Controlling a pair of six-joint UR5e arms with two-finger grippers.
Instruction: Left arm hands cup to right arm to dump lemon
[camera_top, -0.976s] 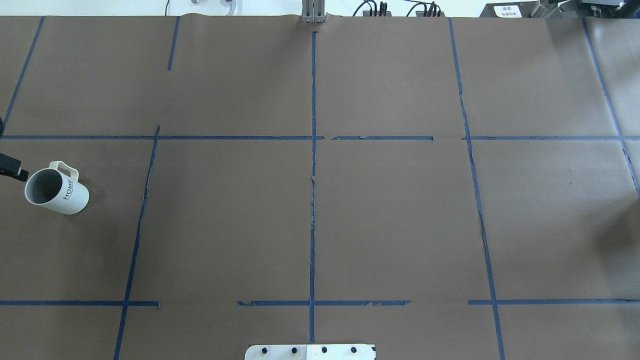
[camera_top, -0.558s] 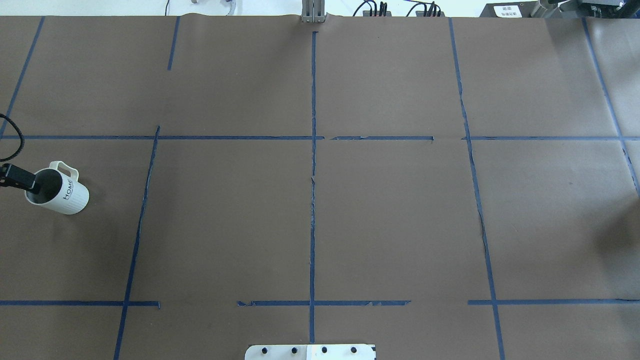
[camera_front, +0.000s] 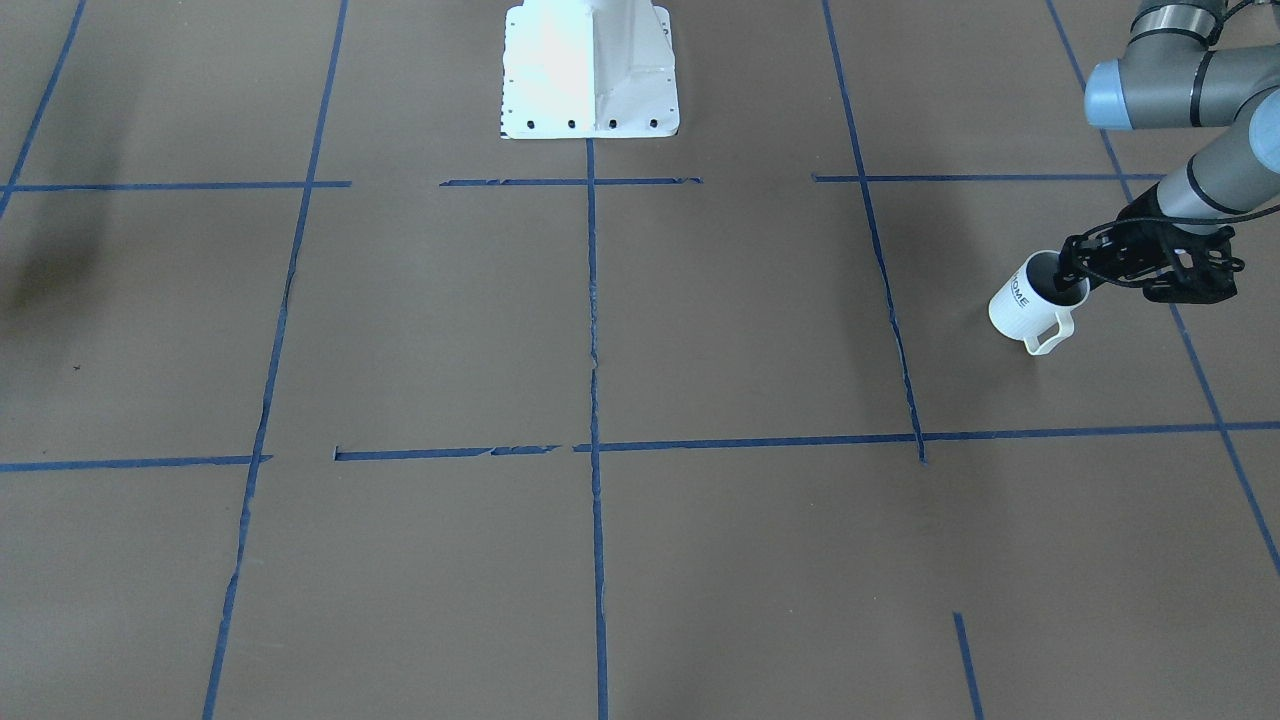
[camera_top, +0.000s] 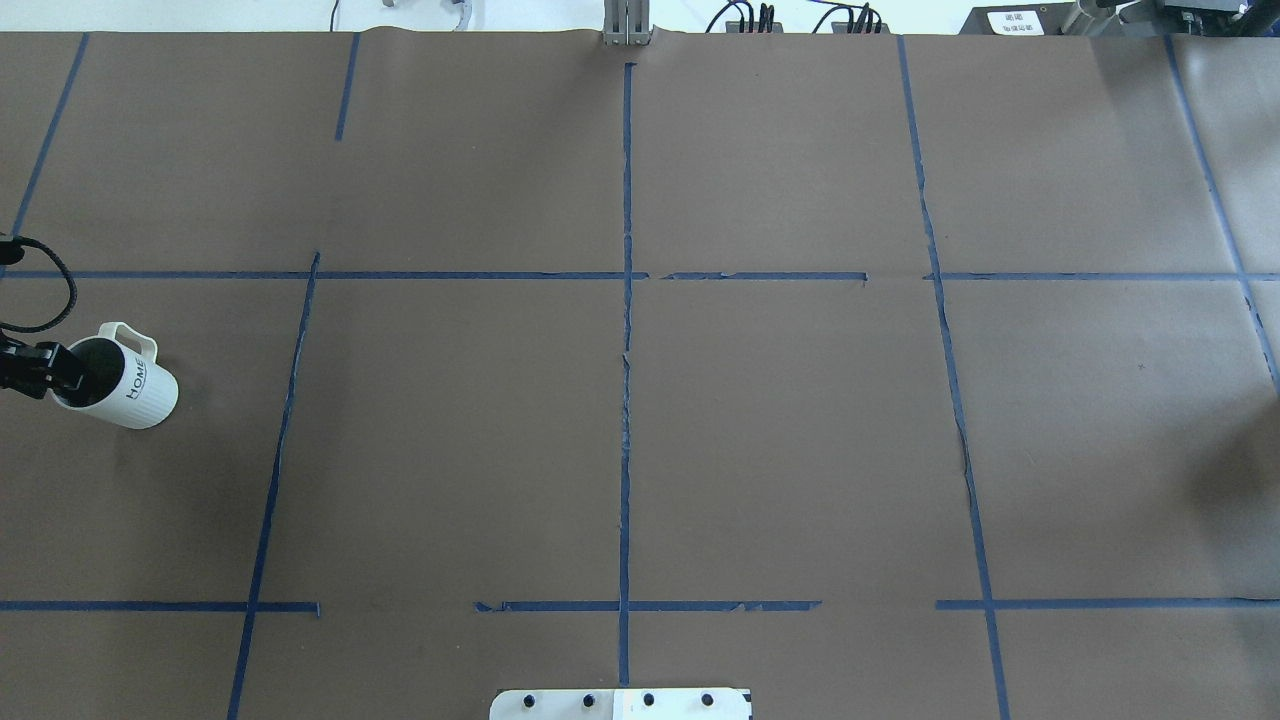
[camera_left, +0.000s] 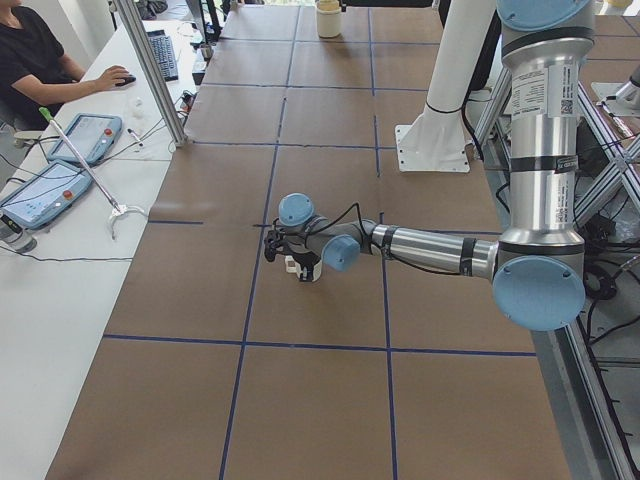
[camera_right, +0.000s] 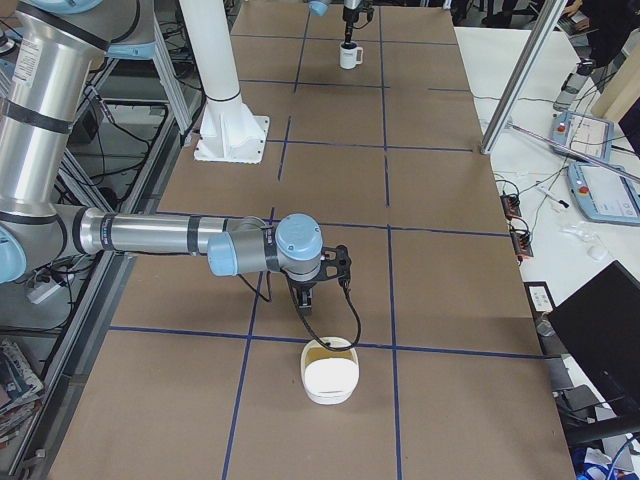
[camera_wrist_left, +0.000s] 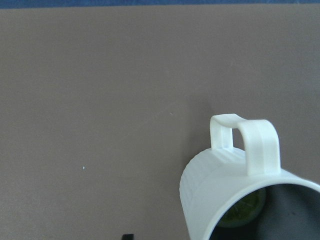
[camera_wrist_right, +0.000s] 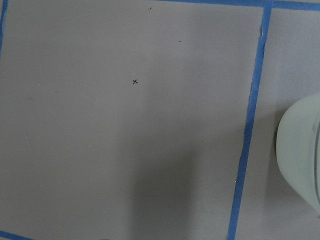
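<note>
The white ribbed "HOME" cup stands upright at the table's far left, its handle toward the far side; it also shows in the front view. The lemon lies inside it, seen in the left wrist view. My left gripper straddles the cup's near rim, one finger inside the mouth and one outside, with the jaws apart. In the front view the left gripper sits at the rim. My right gripper shows only in the right side view, low over the table; I cannot tell whether it is open.
A white bowl stands just beside the right gripper and shows at the right wrist view's edge. The white robot pedestal stands at the table's robot side. Blue tape lines grid the brown table cover. An operator's desk with tablets runs along the far side.
My left gripper has come in from the left edge and one finger has moved over and into the cup's mouth. The cup has not moved.
</note>
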